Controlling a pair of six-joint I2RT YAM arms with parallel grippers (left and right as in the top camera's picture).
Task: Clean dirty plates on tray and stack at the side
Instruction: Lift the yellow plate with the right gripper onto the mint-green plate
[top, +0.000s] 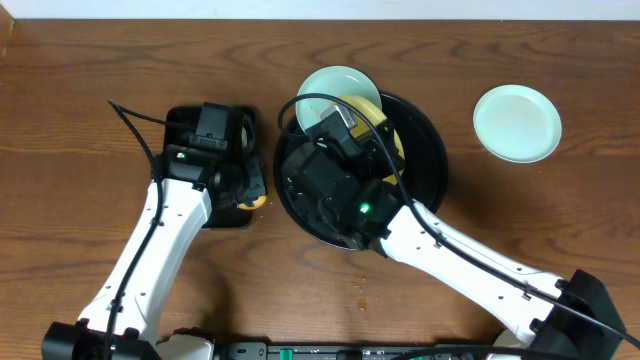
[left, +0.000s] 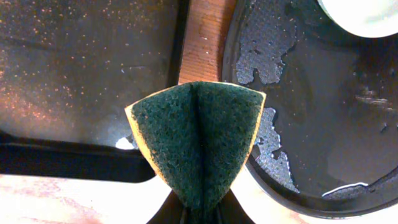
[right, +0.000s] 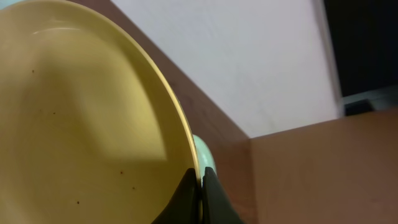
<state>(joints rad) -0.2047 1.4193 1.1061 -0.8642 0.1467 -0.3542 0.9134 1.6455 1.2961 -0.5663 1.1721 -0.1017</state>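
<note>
Tabletop (top: 80, 80) of brown wood fills our overhead view; a yellow plate (top: 388, 128) is held above the tray, with a mint plate (top: 328, 85) at its rim and a second mint plate (top: 516, 122) well apart. At the left wrist, we see the left gripper (left: 199, 210) pinching a folded sponge (left: 198, 143). At the right wrist, the right gripper (right: 200, 194) clamps the tilted yellow plate's edge before a white wall (right: 249, 56).

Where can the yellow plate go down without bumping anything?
Bare table lies left of the small tray and around the lone mint plate on the right. The middle is crowded: round tray, second mint plate, sponge.
</note>
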